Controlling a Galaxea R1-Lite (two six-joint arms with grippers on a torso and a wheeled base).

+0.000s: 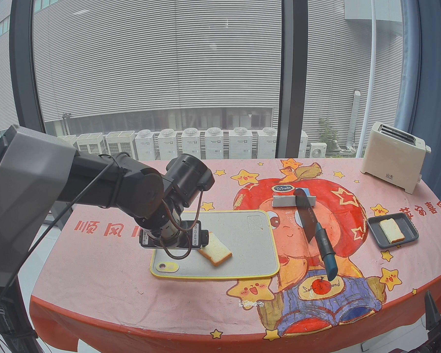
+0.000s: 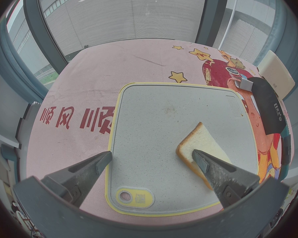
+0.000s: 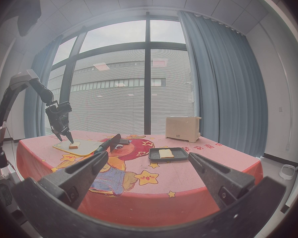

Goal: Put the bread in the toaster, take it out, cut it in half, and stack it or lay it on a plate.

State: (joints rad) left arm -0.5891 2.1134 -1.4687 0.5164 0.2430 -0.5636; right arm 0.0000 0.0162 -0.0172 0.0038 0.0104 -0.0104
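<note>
Left gripper [image 2: 151,155]: positioned over the near left part of the cutting board [image 1: 252,231], pointing down. Jaws are spread wide and nothing is held.

Bread piece [image 2: 197,144]: lies flat on the board and is not bracketed by the jaws. One fingertip [image 2: 202,161] is seen over the piece's crust edge; whether contact is made cannot be told. The other fingertip [image 2: 102,159] is placed at the board's yellow rim, well apart from the bread.

Second bread piece [image 1: 392,230]: lies flat in the dark plate [image 1: 377,231] at the table's right side, near the toaster [image 1: 394,155].

Knife [image 1: 314,226]: lies to the right of the board, blade propped on a small grey rest [image 1: 284,201].

Right gripper [image 3: 148,157]: held off the table's near edge, jaws wide apart, nothing held or touched.
</note>
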